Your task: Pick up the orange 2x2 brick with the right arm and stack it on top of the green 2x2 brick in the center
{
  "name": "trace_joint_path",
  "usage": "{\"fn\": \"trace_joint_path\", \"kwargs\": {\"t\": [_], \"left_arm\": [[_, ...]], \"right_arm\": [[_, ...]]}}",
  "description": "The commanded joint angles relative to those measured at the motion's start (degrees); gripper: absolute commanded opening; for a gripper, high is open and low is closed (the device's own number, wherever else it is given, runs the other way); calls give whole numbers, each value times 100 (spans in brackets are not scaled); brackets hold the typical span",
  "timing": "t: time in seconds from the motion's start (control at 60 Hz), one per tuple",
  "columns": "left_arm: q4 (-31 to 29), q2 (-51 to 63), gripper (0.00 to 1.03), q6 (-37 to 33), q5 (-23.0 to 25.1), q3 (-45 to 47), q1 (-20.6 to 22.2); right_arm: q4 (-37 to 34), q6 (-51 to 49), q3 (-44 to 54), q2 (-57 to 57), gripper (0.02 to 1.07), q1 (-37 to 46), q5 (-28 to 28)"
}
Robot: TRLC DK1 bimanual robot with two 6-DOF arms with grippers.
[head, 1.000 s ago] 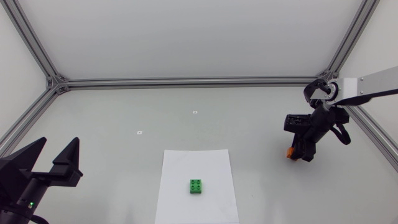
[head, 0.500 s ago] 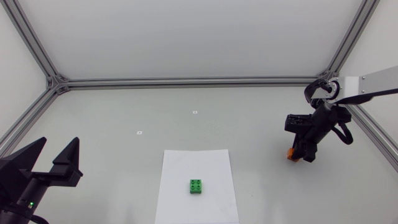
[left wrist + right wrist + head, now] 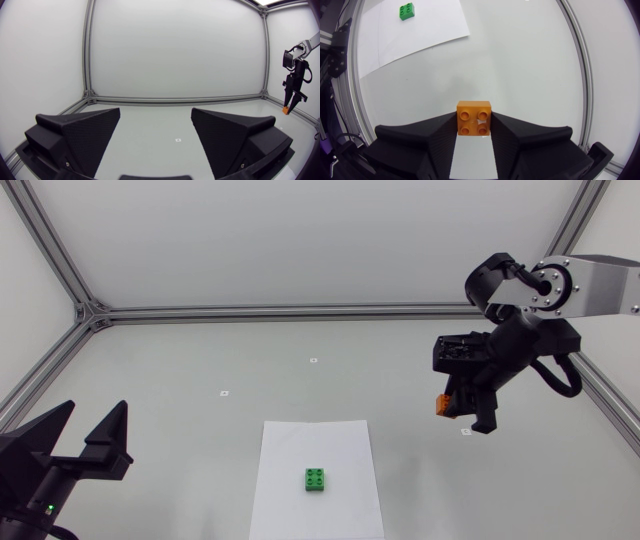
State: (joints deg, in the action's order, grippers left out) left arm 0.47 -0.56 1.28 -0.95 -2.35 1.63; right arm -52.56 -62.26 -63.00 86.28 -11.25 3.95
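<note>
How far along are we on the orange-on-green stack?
Done: the right gripper is shut on the orange brick, held clear of the table. In hand: the carry, with the green brick some way off, bare-topped on the white sheet. Left: move over the green brick, lower, press on, release.

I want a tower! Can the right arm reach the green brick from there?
Probably yes: the right pincer holds the orange brick, and nothing stands between it and the green brick.

White paper sheet (image 3: pixel 300 445) flat on grey table (image 3: pixel 180 360), small white marks (image 3: pixel 313 361) beyond it
</note>
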Motion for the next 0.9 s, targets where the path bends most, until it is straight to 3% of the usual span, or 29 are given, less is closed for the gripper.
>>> {"fn": "trace_joint_path", "kwargs": {"t": [0.0,0.433,0.883], "left_arm": [[-56,-32,99,-31,16,235,-13],[-56,-32,99,-31,7,235,-13],[-56,-32,99,-31,7,235,-13]], "right_arm": [[-106,504,104,-41,28,-501,-78],[184,2253,-37,328,28,-2883,-315],[140,2816,-880,1418,28,-3964,-359]]}}
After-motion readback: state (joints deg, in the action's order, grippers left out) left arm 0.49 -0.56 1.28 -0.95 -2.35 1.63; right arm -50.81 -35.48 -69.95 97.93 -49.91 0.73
